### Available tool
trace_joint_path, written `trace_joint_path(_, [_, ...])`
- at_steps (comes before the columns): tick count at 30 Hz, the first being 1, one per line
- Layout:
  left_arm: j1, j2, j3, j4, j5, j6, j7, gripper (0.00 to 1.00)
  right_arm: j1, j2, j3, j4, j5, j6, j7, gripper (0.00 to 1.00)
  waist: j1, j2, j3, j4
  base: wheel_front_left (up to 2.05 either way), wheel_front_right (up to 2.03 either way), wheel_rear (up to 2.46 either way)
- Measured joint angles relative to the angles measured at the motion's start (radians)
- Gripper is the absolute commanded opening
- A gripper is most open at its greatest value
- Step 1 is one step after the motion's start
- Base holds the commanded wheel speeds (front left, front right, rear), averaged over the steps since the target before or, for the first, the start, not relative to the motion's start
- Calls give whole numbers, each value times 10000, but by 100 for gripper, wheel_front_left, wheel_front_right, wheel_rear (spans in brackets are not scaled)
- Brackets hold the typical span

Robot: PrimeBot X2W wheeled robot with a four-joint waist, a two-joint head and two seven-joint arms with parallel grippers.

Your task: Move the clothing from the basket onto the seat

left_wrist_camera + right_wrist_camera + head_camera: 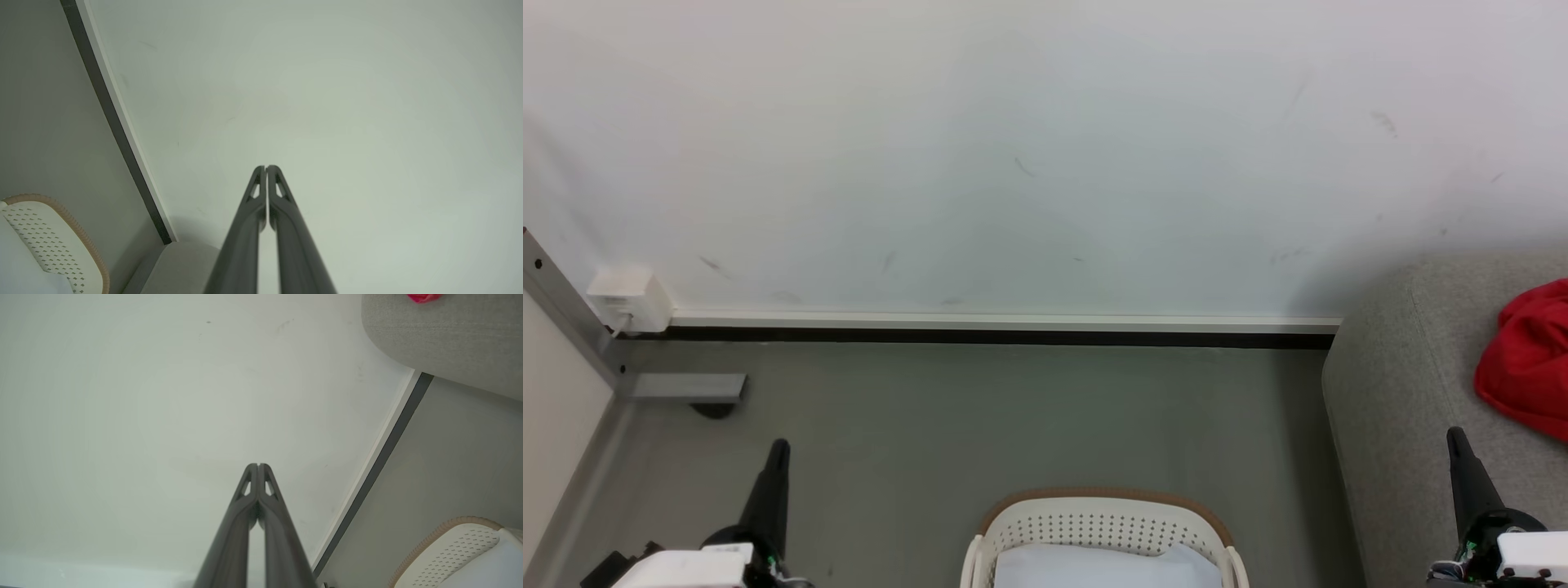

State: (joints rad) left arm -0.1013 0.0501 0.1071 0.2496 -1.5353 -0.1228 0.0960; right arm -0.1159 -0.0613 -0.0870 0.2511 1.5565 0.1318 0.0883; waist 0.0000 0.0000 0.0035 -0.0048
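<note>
The cream basket (1099, 523) with its tan rim sits at the bottom centre of the head view, and a plain white cloth (1098, 567) lies inside it. A bright red garment (1529, 359) rests on the grey sofa (1405, 392) at the right edge. My left gripper (779, 447) stands at the lower left, shut with nothing in it, its fingertips pressed together (266, 167). Over the sofa's near part my right gripper (1454, 434) is likewise shut and empty (258, 465). The basket rim (73, 228) (449, 526) and the sofa (441, 339) show in the wrist views.
A white wall (1045, 147) with a baseboard (1005, 327) runs across the back. A white box (629, 298) and a grey metal frame (572, 327) stand at the left. Grey floor (1013, 416) lies between the wall and the basket.
</note>
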Motion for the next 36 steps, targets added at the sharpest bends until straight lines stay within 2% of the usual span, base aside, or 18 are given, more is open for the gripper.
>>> trace_joint_path(12, [-33,-10,65,-25,-704,-46,180,0,11,56,-205,-46,612,0,211,0,0,0,-4,48,0,0,0])
trace_joint_path(36, [-37,-12,67,-27,-704,-58,180,0,14,77,-226,-50,619,0,247,0,0,0,-4,49,0,0,0])
